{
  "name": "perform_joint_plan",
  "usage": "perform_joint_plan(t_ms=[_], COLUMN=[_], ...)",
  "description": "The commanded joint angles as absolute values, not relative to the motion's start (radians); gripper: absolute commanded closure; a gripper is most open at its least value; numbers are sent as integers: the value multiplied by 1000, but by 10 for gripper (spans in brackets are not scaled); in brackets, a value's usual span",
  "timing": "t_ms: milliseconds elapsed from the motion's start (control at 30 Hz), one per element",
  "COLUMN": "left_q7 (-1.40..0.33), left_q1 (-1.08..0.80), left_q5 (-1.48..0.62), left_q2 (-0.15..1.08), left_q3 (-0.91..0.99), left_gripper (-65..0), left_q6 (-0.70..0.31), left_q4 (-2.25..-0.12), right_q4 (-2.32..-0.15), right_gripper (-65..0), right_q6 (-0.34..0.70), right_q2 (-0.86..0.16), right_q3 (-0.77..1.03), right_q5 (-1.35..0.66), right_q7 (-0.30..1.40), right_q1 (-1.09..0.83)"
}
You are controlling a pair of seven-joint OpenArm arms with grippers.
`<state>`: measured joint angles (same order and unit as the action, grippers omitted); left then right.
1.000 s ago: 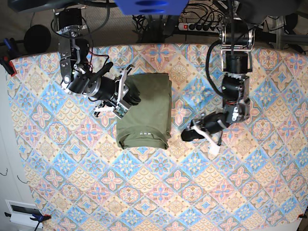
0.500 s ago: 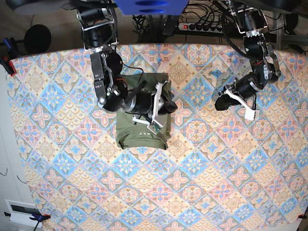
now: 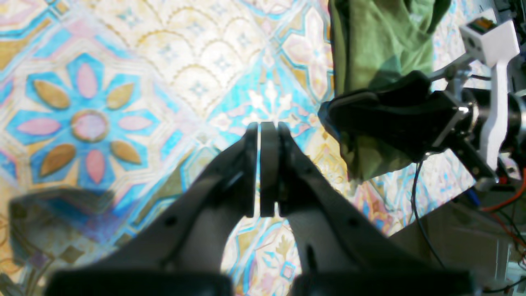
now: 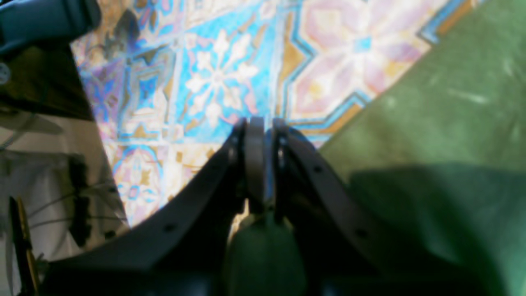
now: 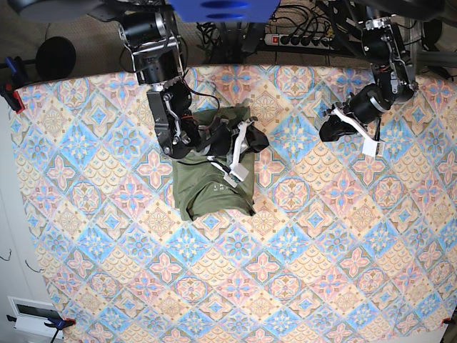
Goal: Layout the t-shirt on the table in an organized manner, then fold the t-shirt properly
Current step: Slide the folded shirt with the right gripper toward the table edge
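The shirt (image 5: 213, 187) lies folded into a compact block at the table's (image 5: 300, 271) eleven o'clock; folding looks nearly done. Right gripper (image 5: 251, 140), jaws pressed together and holding nothing, sits over its two o'clock corner, having swung across from its left. Left gripper (image 5: 330, 131), also clamped empty, has risen toward one o'clock.

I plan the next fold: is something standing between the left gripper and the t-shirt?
Nothing on the table blocks the way: only bare patterned cloth lies between the left gripper and the t-shirt. The right gripper reaches over the shirt's near edge.
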<state>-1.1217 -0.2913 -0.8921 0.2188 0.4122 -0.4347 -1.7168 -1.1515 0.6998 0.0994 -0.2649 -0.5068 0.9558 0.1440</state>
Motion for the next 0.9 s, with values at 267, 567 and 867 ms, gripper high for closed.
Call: perform_joint_plan(t_ms=[267,567,867], left_q7=[-1104,-1104,-1106], left_q1=[-286,-286,-286], left_q5=[-914,-914,-914], left_q2=[226,225,222], left_q3=[415,415,414], left_gripper=[0,0,0], left_q6=[-443,-443,-443], left_q4=[-1735,-1735,-1735], right_q4=[-1156,-1156,-1156], right_gripper=[-31,-31,-32], right_q6=[698,698,698], right_q2=[-12,-160,-309], right_q3=[-159,-147,-156], right_q5=[-515,-515,-513], right_q7=[958,957,958], right_q1=[154,156,206])
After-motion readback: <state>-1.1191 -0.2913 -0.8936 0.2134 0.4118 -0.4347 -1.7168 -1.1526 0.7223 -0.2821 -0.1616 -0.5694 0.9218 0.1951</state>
